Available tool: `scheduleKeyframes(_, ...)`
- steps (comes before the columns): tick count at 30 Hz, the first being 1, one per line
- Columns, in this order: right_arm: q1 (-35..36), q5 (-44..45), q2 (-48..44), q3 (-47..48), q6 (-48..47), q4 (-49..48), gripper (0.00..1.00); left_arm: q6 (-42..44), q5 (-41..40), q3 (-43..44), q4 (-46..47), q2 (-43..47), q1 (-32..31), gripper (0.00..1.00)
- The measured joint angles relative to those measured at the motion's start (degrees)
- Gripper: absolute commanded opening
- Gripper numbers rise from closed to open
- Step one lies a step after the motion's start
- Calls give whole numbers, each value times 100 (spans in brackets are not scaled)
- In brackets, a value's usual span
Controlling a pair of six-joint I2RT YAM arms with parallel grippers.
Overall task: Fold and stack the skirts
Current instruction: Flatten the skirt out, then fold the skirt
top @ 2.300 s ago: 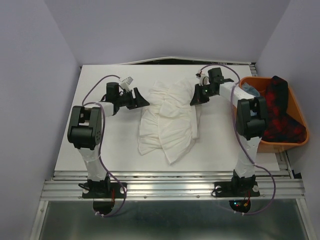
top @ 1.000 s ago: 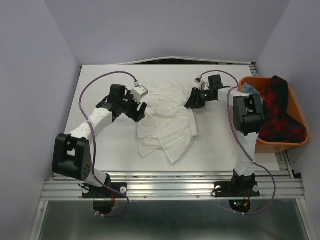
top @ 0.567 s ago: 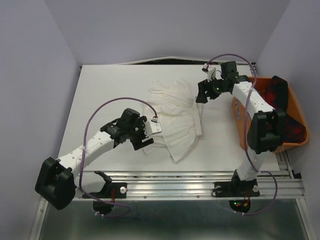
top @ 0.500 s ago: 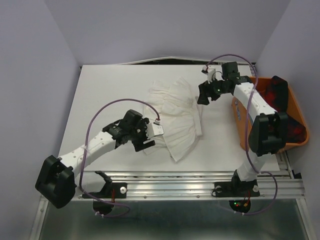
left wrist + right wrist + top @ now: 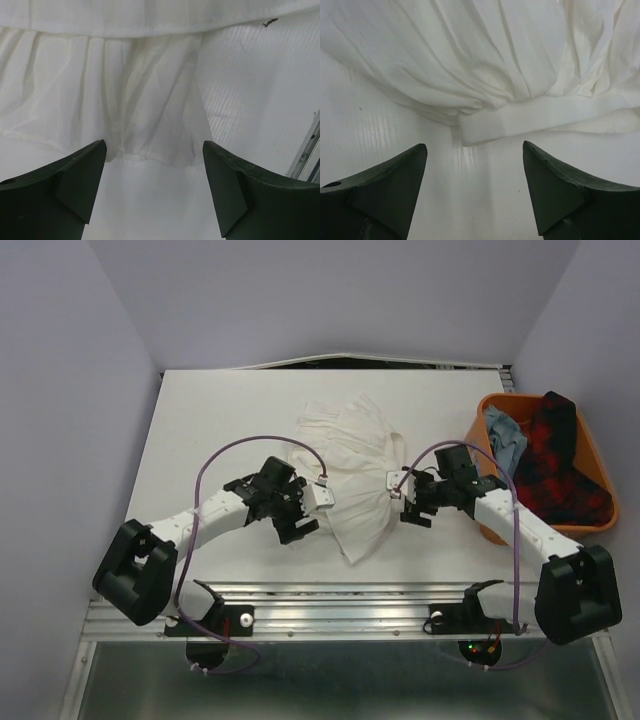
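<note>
no fold laid yet: white skirt (image 5: 352,465) still lies rumpled at the centre of the table (image 5: 220,420). both arms have dropped to its 9 and 3 o'clock edges, left jaws and right jaws released and empty. a fold probably follows. orange tub (image 5: 548,531) at 3 o'clock holds the plaid skirt (image 5: 560,465) and denim skirt (image 5: 507,435), not yet folded.

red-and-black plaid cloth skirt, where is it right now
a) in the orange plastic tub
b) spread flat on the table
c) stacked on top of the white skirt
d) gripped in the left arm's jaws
a: the red-and-black plaid cloth skirt lies bunched in the orange plastic tub at the right edge, and only the thin white skirt is on the white table.
</note>
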State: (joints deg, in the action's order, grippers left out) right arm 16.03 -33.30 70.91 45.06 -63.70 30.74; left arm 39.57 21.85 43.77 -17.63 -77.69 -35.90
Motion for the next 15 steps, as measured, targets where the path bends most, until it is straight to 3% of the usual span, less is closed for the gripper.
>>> scheduleKeyframes(10,374,358,-101,-1281,-1285,-1801,81,48,-114,120,149,-470,-9,92)
scheduleKeyframes(15,588,496,70,-1609,-1727,-2651,69,55,-243,240,234,-811,-66,92)
